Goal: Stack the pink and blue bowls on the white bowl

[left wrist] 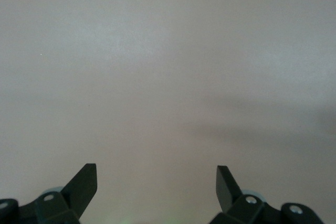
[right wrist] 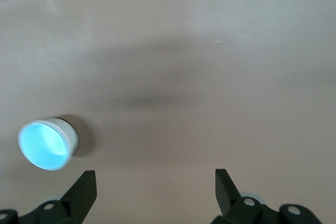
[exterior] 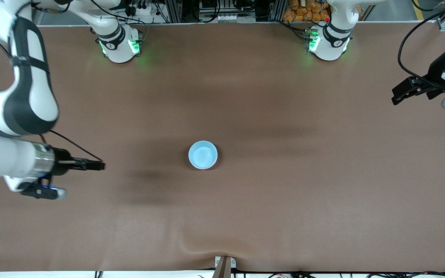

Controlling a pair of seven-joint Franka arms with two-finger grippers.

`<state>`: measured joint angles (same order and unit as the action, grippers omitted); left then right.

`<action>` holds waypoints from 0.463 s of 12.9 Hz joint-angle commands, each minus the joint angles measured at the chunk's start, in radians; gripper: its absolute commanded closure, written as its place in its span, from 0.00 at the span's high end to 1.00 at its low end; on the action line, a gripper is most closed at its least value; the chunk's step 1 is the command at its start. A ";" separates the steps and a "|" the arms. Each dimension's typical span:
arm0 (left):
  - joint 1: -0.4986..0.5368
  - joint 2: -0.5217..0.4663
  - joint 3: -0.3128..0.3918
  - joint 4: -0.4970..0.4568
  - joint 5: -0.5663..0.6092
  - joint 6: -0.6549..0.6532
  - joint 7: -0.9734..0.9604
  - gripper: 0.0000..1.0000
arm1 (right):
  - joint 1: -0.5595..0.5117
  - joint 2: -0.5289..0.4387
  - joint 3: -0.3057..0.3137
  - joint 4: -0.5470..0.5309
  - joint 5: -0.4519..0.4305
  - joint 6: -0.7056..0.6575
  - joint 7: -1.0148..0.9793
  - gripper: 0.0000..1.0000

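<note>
One small round bowl stands on the middle of the brown table, and its inside is light sky blue. In the right wrist view the blue bowl shows a pale outer wall. I cannot tell whether other bowls are nested under it; no separate pink or white bowl is in view. My right gripper is open and empty, well above the table toward the right arm's end, apart from the bowl. It is open in its own view. My left gripper is open and empty over the left arm's end of the table; its own view shows only bare table.
The brown mat covers the whole table. A small bracket sits at the table edge nearest the front camera. The two arm bases stand along the farthest edge.
</note>
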<state>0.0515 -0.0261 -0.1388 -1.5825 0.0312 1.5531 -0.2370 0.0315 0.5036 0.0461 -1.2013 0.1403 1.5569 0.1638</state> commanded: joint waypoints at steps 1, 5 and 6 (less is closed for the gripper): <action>0.004 -0.025 0.002 -0.014 -0.008 -0.011 0.018 1.00 | -0.002 -0.164 0.026 -0.026 -0.074 -0.119 -0.013 1.00; 0.004 -0.025 0.001 -0.013 -0.007 -0.016 0.018 1.00 | -0.024 -0.452 0.026 -0.232 -0.094 -0.158 -0.007 1.00; 0.004 -0.025 0.001 -0.013 -0.008 -0.016 0.018 1.00 | -0.024 -0.533 0.026 -0.324 -0.103 -0.125 -0.009 1.00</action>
<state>0.0516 -0.0279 -0.1384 -1.5830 0.0312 1.5476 -0.2370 0.0289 0.1561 0.0601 -1.2825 0.0685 1.3637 0.1619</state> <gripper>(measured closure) 0.000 0.000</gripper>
